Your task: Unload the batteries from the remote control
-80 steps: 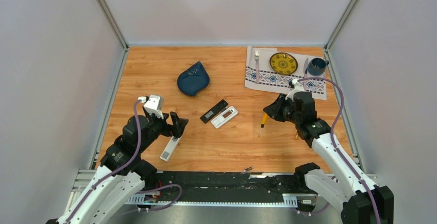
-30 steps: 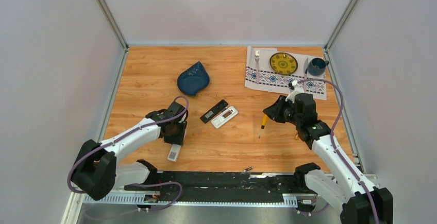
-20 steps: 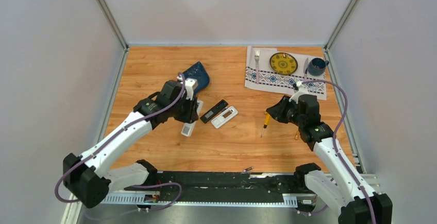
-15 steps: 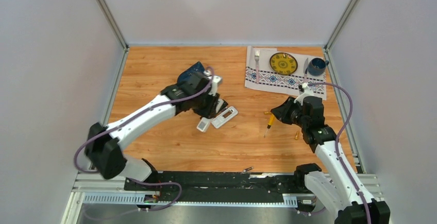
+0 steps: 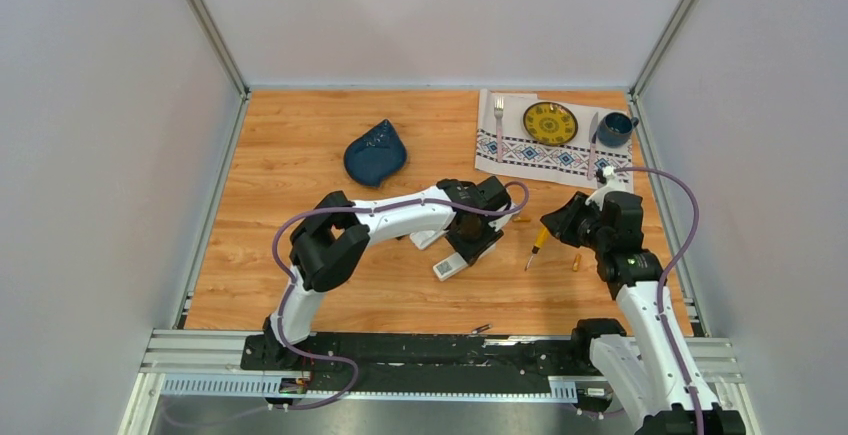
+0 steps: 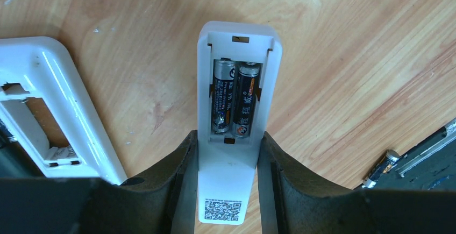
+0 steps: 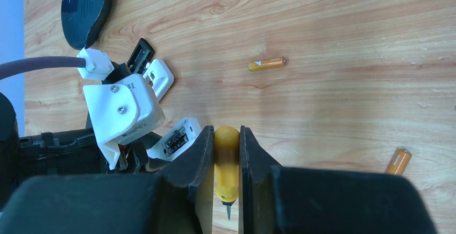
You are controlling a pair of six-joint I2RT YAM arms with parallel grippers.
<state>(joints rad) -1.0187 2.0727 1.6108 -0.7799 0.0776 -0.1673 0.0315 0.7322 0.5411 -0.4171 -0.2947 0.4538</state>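
The screwdriver (image 7: 227,176) is gripped by its yellow handle between the fingers of the right gripper (image 7: 227,137), with the metal tip pointing back toward the wrist. One battery (image 7: 266,63) is seen on the wooden table (image 7: 344,99) ahead of the fingertips, and another battery (image 7: 398,161) lies well off to their right. Just left of the fingers, a white remote (image 7: 176,138) is partly hidden by the other arm (image 7: 122,111).

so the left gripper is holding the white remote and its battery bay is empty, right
No, the bay is not empty: the left wrist view shows two dark batteries lying side by side in it. The left gripper does hold the white remote.
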